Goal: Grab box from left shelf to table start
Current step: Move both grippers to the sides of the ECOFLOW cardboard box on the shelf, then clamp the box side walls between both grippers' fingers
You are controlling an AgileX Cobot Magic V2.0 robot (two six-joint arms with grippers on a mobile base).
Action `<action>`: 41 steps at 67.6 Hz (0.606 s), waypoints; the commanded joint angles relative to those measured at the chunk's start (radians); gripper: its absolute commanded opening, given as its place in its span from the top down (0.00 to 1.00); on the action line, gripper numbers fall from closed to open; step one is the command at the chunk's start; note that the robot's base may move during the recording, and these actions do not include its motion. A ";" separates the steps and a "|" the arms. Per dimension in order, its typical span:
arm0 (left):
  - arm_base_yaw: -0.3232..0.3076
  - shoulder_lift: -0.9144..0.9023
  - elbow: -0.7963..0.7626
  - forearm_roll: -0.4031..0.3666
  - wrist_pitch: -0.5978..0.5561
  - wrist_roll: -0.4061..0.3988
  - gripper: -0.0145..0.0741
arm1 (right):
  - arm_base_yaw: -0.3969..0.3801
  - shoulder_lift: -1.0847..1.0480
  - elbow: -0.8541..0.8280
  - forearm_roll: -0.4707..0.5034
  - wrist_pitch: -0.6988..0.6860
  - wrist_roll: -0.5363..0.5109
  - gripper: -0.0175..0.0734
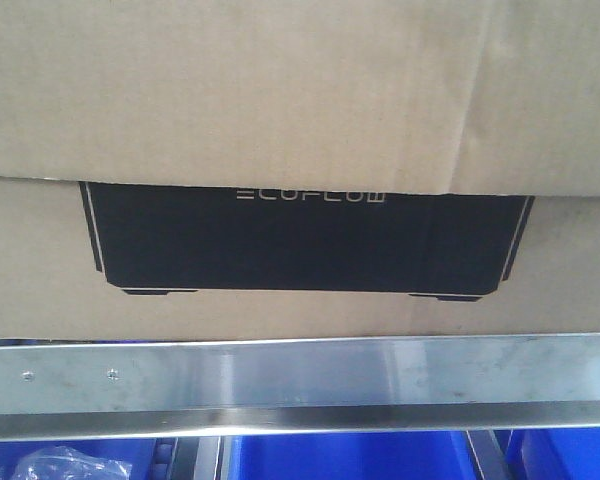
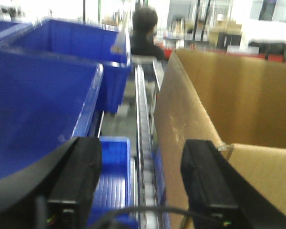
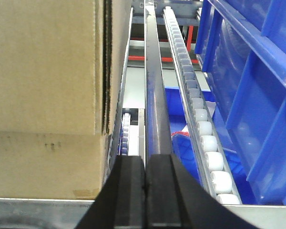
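Note:
A brown cardboard box [image 1: 280, 110] with a black printed panel fills the front view, sitting on the shelf behind a steel front rail [image 1: 300, 385]. In the left wrist view its open top and left wall [image 2: 190, 119] stand at the right. My left gripper [image 2: 142, 164] is open and empty, its right finger [image 2: 205, 176] against the box's left wall and its left finger [image 2: 78, 171] over a blue bin. In the right wrist view the box [image 3: 47, 95] is at the left. My right gripper [image 3: 145, 183] is shut and empty, just right of the box over the shelf rail.
Large blue bins [image 2: 43, 105] stand left of the box on the shelf, with a smaller blue bin [image 2: 113, 176] below. A roller track [image 3: 200, 129] and more blue bins [image 3: 257, 95] lie right of the box. A person's dark head [image 2: 144, 28] shows far behind.

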 commanded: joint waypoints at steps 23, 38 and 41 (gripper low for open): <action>-0.229 0.472 -0.521 -0.107 0.266 0.122 0.48 | 0.002 -0.005 0.002 -0.001 -0.093 -0.005 0.75; -0.250 0.768 -0.750 -0.015 0.421 -0.038 0.48 | 0.002 -0.005 0.002 -0.001 -0.093 -0.005 0.75; -0.241 0.818 -0.805 0.034 0.493 -0.099 0.48 | 0.002 -0.005 0.002 -0.001 -0.093 -0.005 0.75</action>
